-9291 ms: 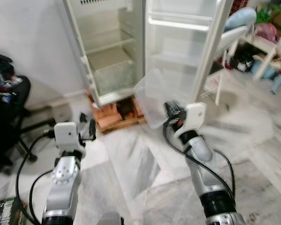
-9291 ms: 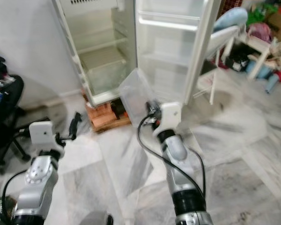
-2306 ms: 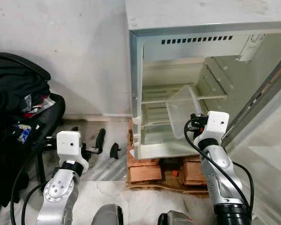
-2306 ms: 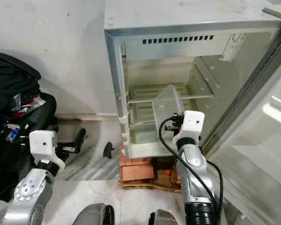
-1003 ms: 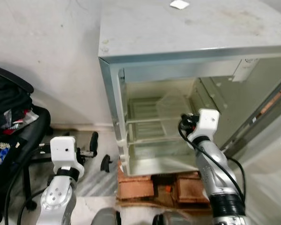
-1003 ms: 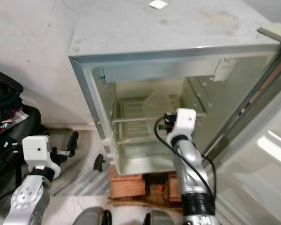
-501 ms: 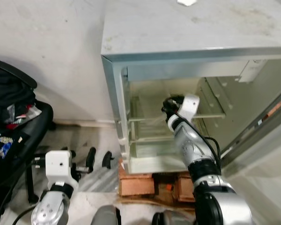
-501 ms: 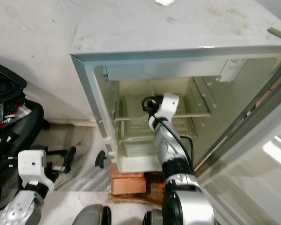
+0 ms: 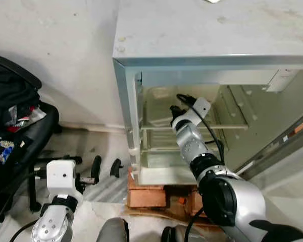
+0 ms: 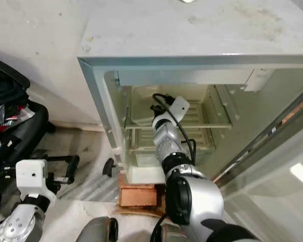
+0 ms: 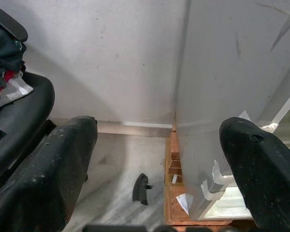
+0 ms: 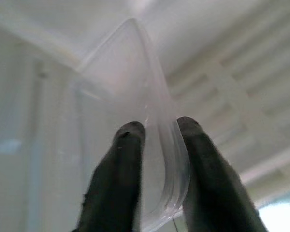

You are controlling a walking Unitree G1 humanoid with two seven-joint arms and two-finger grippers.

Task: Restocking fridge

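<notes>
The small fridge [image 9: 207,35] stands open on bricks. My right arm reaches deep inside it at the level of the upper wire shelf [image 9: 227,126]. My right gripper [image 12: 162,145] is shut on the rim of a clear plastic container [image 12: 130,72], one finger on each side of the wall. From the head, the container [image 10: 141,113] sits over the left part of that shelf. My left gripper [image 9: 105,169] hangs low beside the fridge's left wall, open with nothing in it; its fingers [image 11: 53,164] stand wide apart above the floor.
A black office chair [image 9: 20,131] piled with dark clothes stands to the left. The open fridge door [image 9: 283,146] runs along the right. Bricks [image 9: 146,194] lift the fridge off the marble floor. A small black piece [image 11: 141,188] lies on the floor by the bricks.
My right arm has pushed further into the fridge and to the left, carrying the container to the upper shelf. The left arm has shifted and come down a little.
</notes>
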